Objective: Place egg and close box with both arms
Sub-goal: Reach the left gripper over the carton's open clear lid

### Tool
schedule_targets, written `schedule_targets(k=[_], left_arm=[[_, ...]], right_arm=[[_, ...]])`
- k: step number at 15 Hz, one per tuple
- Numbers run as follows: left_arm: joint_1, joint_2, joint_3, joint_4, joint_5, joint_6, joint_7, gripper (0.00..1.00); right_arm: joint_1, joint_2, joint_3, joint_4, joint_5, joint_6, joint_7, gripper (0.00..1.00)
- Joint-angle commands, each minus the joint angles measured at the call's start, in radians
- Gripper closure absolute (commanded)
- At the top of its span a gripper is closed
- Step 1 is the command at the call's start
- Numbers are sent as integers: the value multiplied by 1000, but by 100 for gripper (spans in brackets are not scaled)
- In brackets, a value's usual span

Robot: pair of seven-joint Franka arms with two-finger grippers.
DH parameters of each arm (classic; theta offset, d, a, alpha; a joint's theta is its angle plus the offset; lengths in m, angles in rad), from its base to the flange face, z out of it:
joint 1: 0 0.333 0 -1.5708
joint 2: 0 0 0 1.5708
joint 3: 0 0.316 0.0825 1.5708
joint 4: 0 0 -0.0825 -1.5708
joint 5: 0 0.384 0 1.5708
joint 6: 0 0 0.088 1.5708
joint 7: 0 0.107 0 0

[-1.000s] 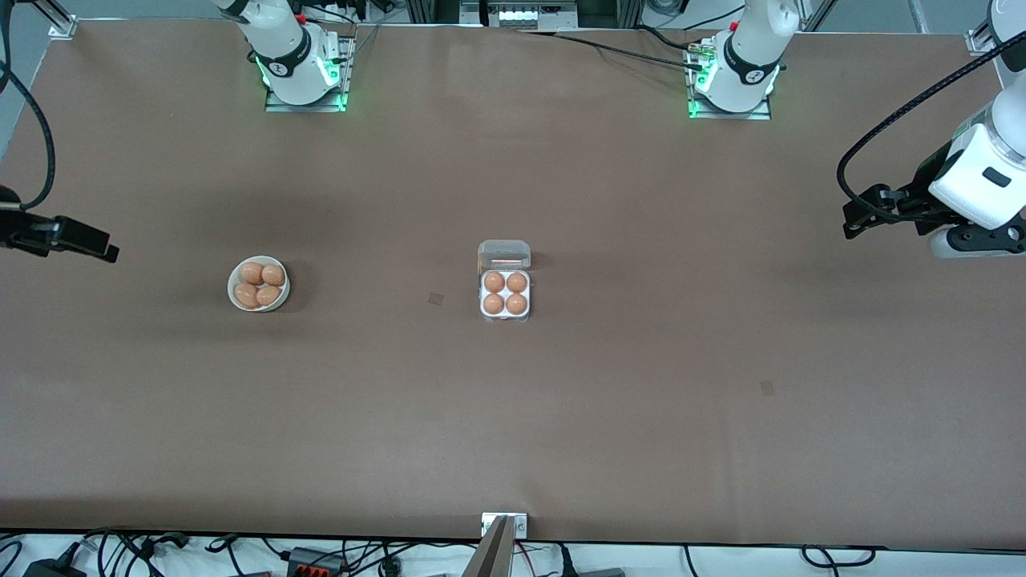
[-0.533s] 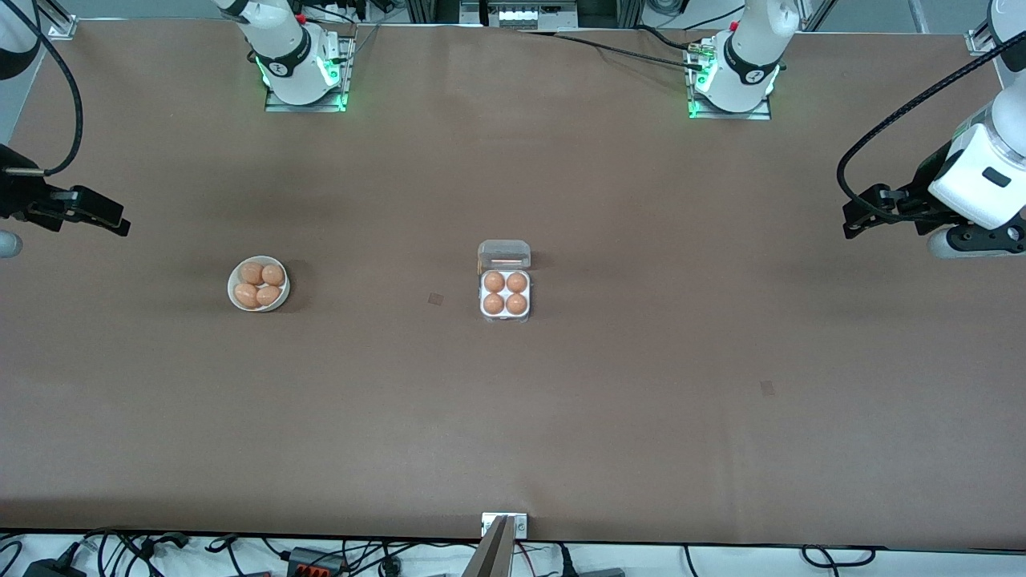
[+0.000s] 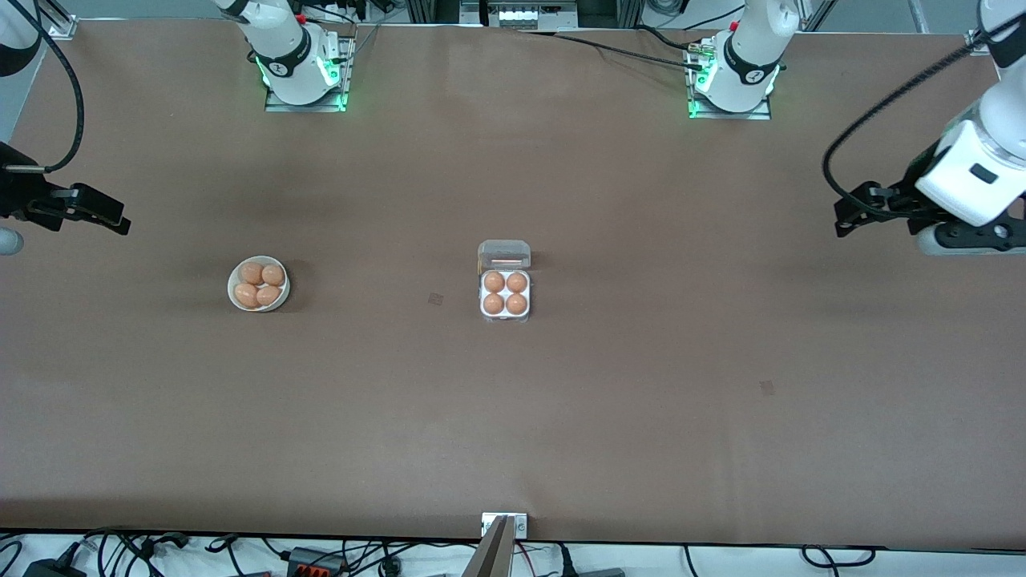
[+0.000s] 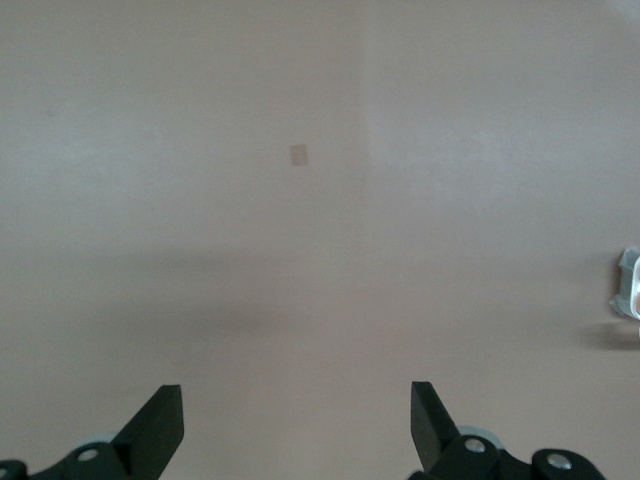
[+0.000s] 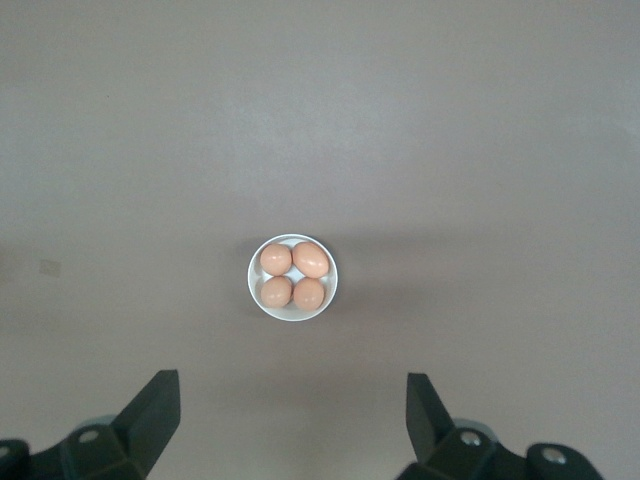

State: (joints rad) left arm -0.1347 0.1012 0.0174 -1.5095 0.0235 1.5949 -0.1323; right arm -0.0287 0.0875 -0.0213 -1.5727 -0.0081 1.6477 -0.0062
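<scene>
Box mid-bench, lid open, four eggs in its cells. Bowl toward the right arm's end holds four eggs. Left gripper and right gripper jaws spread, empty.

Left gripper raised at its table end, jaws wide, right gripper likewise, jaws wide

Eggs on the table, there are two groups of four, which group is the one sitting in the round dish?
The four eggs in the white bowl, toward the right arm's end of the table. The other four eggs sit in the cells of the open clear-lidded egg carton mid-table.
</scene>
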Motion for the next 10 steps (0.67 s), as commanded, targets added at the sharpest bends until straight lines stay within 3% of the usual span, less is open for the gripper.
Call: schedule_targets(k=[1, 8, 9, 10], left_arm=[[-19, 46, -17, 32, -5, -47, 2, 0], [-71, 77, -62, 25, -22, -108, 17, 0], [-54, 77, -59, 25, -23, -111, 23, 26], [-45, 78, -54, 29, -11, -113, 28, 45]], right_arm=[[10, -20, 6, -12, -9, 11, -14, 0], [10, -23, 20, -12, -16, -13, -11, 0], [9, -22, 20, -13, -16, -8, -9, 0], [7, -22, 20, -13, -16, 1, -11, 0]])
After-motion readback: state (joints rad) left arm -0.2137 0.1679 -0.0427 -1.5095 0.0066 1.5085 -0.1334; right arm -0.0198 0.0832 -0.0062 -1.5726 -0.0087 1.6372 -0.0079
